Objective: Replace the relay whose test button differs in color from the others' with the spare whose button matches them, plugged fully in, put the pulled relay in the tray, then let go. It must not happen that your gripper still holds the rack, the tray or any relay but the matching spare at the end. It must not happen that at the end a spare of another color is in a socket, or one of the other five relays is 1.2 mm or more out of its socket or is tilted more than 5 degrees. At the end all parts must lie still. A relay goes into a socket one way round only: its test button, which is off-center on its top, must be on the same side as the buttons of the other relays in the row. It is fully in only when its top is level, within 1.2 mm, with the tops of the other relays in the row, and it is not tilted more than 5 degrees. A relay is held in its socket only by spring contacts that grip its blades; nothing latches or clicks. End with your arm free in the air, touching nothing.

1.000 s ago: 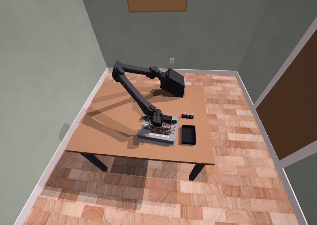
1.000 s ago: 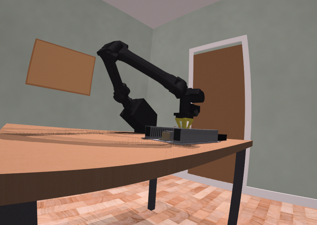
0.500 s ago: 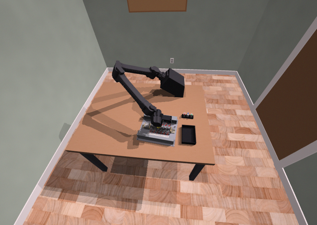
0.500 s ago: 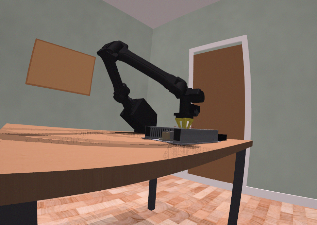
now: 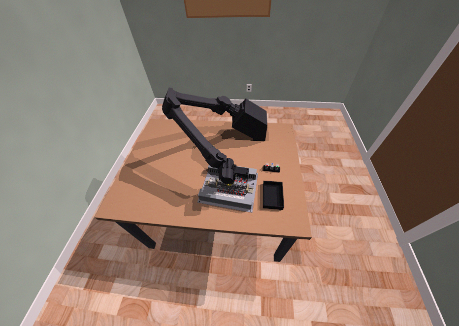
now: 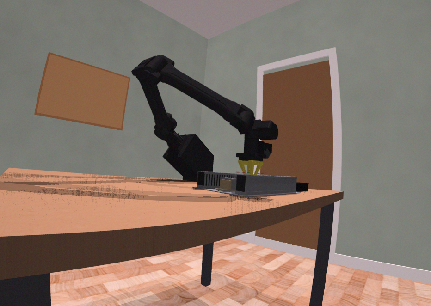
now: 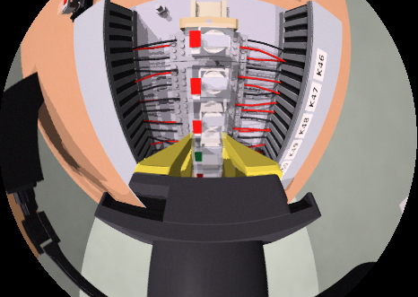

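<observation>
My gripper (image 6: pixel 249 173) (image 7: pixel 207 137) points down over the relay row, its yellow fingers shut on the relay with the green button (image 7: pixel 210 157). That relay stands in the row, its button on the same side as the others'; its blades are hidden. Relays with red buttons (image 7: pixel 214 42) (image 7: pixel 214 82) (image 7: pixel 211 127) stand beyond it, and a dark red button (image 7: pixel 200 175) shows behind it. The spare with the red button (image 5: pixel 267 166), the spare with the blue button (image 5: pixel 272 166) and the spare with the green button (image 5: pixel 277 166) stand in a black holder (image 5: pixel 272 170). The black tray (image 5: pixel 273 208) looks empty.
The grey panel (image 5: pixel 225 205) carries the row between two slotted wire ducts (image 7: pixel 120 50) (image 7: pixel 296 50). Red and black wires run on both sides. A beige end block (image 7: pixel 209 23) closes the row. The tray and holder lie right of the panel in the top view.
</observation>
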Action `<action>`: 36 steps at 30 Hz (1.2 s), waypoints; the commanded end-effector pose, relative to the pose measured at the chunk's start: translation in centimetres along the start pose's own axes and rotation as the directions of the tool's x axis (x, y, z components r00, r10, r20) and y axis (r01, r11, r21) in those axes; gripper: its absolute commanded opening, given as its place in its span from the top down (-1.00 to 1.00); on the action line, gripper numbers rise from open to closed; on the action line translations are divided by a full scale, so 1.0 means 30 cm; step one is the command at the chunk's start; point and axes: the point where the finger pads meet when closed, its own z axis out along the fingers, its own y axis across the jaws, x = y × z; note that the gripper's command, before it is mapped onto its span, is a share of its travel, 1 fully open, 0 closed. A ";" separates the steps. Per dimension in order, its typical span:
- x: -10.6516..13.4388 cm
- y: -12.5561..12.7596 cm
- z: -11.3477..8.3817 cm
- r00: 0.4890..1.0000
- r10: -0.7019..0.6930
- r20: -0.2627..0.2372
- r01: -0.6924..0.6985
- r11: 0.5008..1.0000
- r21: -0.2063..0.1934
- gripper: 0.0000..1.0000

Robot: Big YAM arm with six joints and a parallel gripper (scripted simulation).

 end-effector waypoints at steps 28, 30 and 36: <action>0.012 -0.024 -0.095 1.000 0.012 0.001 -0.012 1.000 0.022 1.00; 0.011 -0.024 -0.101 1.000 0.011 0.001 -0.011 1.000 0.023 1.00; 0.009 -0.020 -0.112 1.000 0.008 0.001 -0.008 1.000 0.023 1.00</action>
